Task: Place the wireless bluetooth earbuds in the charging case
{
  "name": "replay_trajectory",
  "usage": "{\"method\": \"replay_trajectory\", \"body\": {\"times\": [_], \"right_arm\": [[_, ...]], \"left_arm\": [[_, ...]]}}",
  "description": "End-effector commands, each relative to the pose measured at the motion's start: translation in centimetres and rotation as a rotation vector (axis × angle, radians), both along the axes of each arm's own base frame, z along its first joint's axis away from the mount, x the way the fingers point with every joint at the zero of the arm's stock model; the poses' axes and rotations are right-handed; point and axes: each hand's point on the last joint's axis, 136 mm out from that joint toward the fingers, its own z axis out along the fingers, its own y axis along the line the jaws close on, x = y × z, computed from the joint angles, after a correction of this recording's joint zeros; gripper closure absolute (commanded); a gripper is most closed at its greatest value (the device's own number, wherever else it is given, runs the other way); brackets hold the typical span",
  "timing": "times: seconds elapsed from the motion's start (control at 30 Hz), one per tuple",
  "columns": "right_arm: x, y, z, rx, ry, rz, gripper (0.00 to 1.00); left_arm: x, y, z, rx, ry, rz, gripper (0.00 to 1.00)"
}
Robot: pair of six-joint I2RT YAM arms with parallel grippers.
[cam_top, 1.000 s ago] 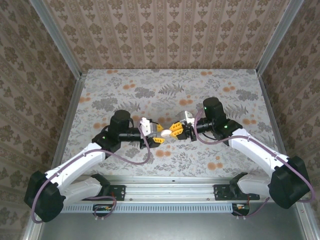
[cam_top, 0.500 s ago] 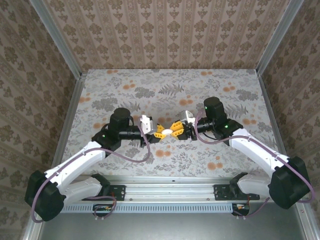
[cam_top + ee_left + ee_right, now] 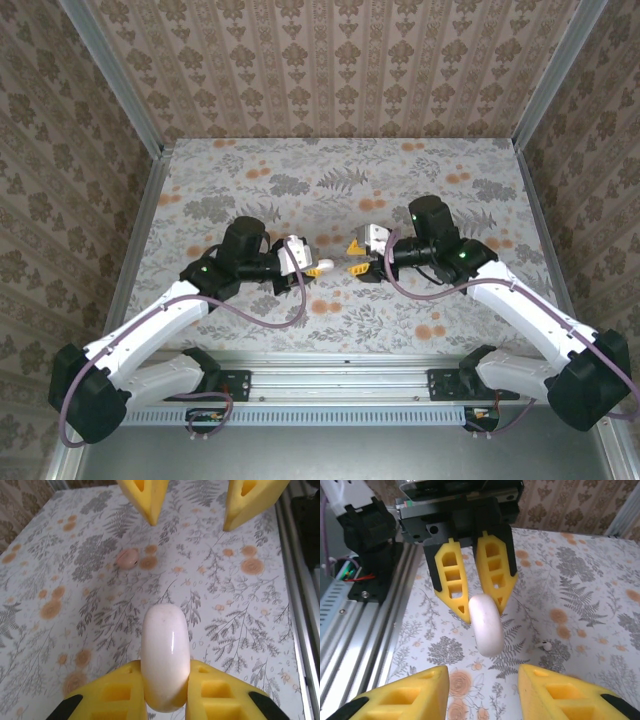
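**A:** What has the left gripper point(image 3: 165, 680) got?

**B:** Its yellow ribbed plastic jaws are clamped on the glossy white oval plastic charging case point(image 3: 165, 640). They press on its two broad sides, and the rounded end sticks out past their tips, raised off the floral-patterned surface point(image 3: 240, 605).

**A:** And the right gripper point(image 3: 482, 690)?

**B:** Its jaws stand apart and hold nothing. The tips point at the case's free end, with a gap between them and it.

**A:** Is the lid up?

**B:** It looks shut. I can't make out a seam, so I can't tell which end opens.

**A:** How will the case handle?

**B:** Light, hard and slick, I'd judge. A smooth curved shell against hard plastic jaws could twist or squirt out if it is squeezed off-centre. The safest hold is across the broad sides near the middle, leaving the lid end free.

**A:** Where are the earbuds?

**B:** I can place one small pale rounded earbud point(image 3: 127, 558). It lies on the surface, below the gap between the two sets of jaws and off to one side, well apart from the case.

**A:** Is it tricky to pick up?

**B:** Probably — it looks tiny, nearly weightless and rounded, so it may roll or flick away. I'd take it gently with just the tips, across its widest part.
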Motion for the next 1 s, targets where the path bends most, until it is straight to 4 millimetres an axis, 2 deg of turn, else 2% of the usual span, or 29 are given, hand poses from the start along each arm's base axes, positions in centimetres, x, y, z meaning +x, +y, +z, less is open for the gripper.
{"method": "replay_trajectory", "body": {"times": [0.0,0.23,0.47,0.63,0.97], "right_arm": [[0.4,-0.3,-1.3,-0.025,-0.033,-0.026,0.59],[1.0,-0.1,-2.5,-0.008,-0.009,-0.06,0.59],[1.2,0.1,-3.4,-0.016,-0.025,-0.043,0.6],[1.2,0.5,-3.1,-0.011,-0.02,-0.011,0.6],[1.5,-0.3,-2.9,0.003,0.02,-0.031,0.56]], "left_arm": [[0.5,0.8,-0.2,0.055,-0.01,0.044,0.85],[0.7,2.1,-1.6,0.128,0.017,0.106,0.86],[0.5,2.2,-2.6,0.196,0.071,0.094,0.86],[0.4,2.2,-2.2,0.183,0.06,0.089,0.86],[-0.3,1.7,-0.6,0.146,-0.009,0.001,0.86]]}}
